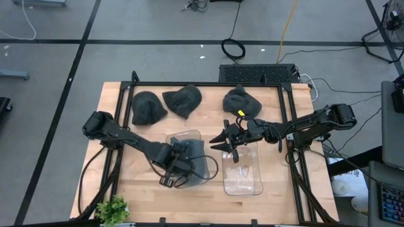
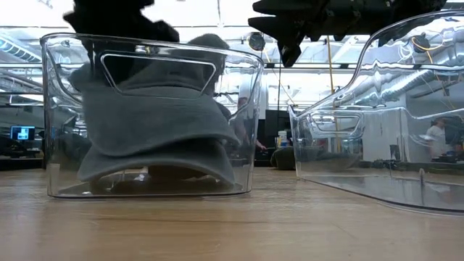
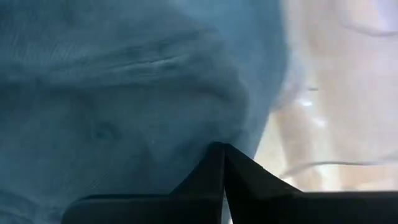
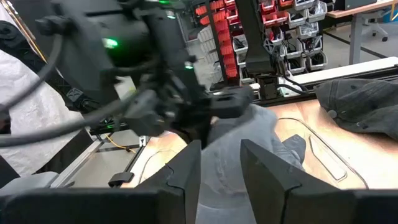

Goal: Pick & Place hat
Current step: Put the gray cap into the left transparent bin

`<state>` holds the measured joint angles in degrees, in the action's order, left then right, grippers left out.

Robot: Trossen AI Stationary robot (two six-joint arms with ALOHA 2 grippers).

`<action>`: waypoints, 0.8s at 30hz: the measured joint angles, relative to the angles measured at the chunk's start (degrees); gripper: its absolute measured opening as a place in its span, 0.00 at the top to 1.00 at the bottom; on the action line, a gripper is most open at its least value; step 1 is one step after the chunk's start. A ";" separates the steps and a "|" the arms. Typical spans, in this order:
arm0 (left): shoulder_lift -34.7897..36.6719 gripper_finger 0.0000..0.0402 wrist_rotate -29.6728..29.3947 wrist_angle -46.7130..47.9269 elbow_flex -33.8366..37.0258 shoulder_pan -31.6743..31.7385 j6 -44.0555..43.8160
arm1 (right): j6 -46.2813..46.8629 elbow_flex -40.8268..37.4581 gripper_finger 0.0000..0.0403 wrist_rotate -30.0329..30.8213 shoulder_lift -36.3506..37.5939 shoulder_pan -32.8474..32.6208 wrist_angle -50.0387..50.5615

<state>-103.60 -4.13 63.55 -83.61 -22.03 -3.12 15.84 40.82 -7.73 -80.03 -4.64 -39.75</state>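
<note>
the left gripper [image 1: 184, 156], fingers pressed together, is over the grey hat [image 2: 156, 127] inside the clear bin [image 2: 61, 116], while the right gripper [image 1: 222, 140] hovers nearby, slightly spread and empty.

Grey carpeted floor [image 1: 158, 25] crossed by black tape lines, black cables [image 1: 233, 47] trailing behind the light wooden table [image 1: 113, 120], red parts bins [image 4: 273, 25] lining shelves, ceiling lights glowing, possibly office desks beyond.

Matt grey cloth hat [image 2: 156, 130] sits in a glossy clear plastic bin [image 2: 58, 145] on the smooth, pale wood desk [image 1: 126, 195].
</note>
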 joint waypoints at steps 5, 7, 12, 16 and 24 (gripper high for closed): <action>0.12 0.98 -4.26 -0.22 4.74 2.49 0.41 | 0.00 0.00 0.75 0.04 0.00 0.02 -0.04; 0.18 0.99 -4.12 -1.16 6.17 3.32 1.08 | 0.00 0.00 0.75 0.05 0.00 0.02 -0.07; 0.43 0.97 2.14 -8.25 11.39 5.17 1.58 | 0.00 0.00 0.75 0.07 0.00 0.02 -0.04; 0.46 0.99 4.64 -9.22 13.72 5.26 0.48 | 0.00 0.00 0.75 0.07 0.00 0.02 0.14; 3.18 0.99 7.49 -1.84 14.11 3.19 -0.11 | 0.02 0.01 0.75 0.11 0.00 0.02 0.26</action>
<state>-100.42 3.36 61.71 -69.50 -18.84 -3.23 15.86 40.83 -7.62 -80.03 -4.62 -39.48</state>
